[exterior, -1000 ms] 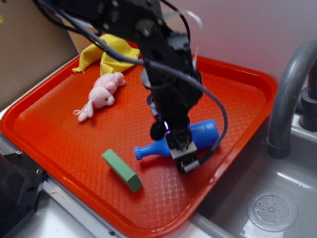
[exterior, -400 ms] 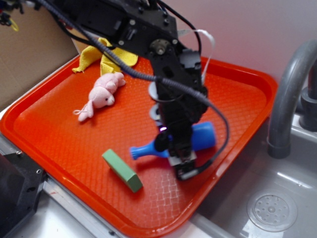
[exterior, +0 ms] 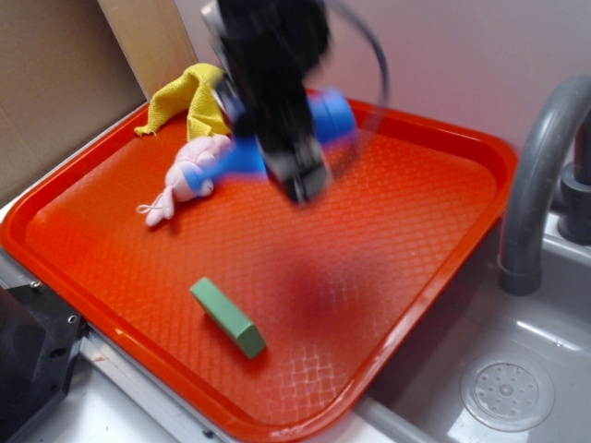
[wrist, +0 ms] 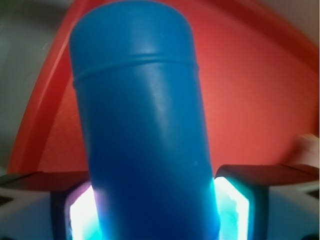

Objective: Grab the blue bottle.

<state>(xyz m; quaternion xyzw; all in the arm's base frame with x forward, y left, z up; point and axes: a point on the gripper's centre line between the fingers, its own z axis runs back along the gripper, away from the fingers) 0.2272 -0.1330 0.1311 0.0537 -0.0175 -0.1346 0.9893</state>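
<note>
The blue bottle (exterior: 328, 118) hangs in the air above the back of the orange tray (exterior: 416, 212), held crosswise by my gripper (exterior: 294, 164), which is blurred by motion. The bottle's neck end points left, over the pink toy. In the wrist view the bottle's wide body (wrist: 142, 125) fills the middle, pressed between my two lit fingers (wrist: 82, 210). The gripper (wrist: 155, 210) is shut on it.
A pink plush toy (exterior: 189, 175) and a yellow cloth (exterior: 189, 97) lie at the tray's back left. A green block (exterior: 228, 317) lies near the front. A grey faucet (exterior: 545, 175) and sink (exterior: 503, 392) are at the right. A cardboard wall (exterior: 65, 83) stands at the left.
The gripper closed on the bottle on the tray, then lifted it up and toward the back left. The bottle has left the tray floor.
</note>
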